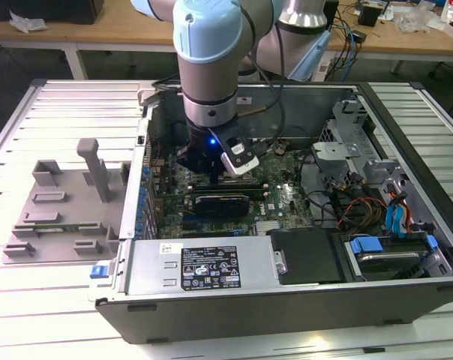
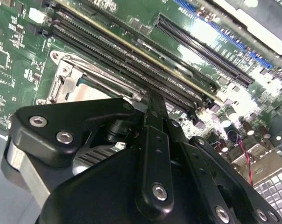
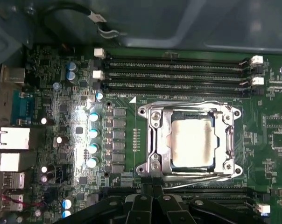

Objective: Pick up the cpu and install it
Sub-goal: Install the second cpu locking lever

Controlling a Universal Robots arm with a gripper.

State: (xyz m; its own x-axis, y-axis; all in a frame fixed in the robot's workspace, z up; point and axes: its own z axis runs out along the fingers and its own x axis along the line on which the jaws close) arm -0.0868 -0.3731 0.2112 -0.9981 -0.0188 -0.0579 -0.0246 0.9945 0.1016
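The cpu (image 3: 192,142), a pale silver square, lies inside the metal-rimmed socket frame (image 3: 152,140) on the green motherboard. In the first wrist view my gripper (image 3: 153,187) hovers at the socket's edge, beside the frame and off the chip. Its two black fingers (image 3: 144,200) are pressed together, shut, with nothing between them. In the second wrist view the gripper (image 2: 155,100) covers much of the socket frame (image 2: 71,79). In the exterior view the gripper (image 1: 204,172) reaches down into the open computer case (image 1: 286,300) over the board.
Rows of black memory slots (image 3: 173,72) run along two opposite sides of the socket. A long black ribbed block (image 1: 221,202) lies on the board near the gripper. A grey plastic tray (image 1: 61,217) sits outside the case at the exterior view's left. Cables and drive bays (image 1: 376,210) fill the right.
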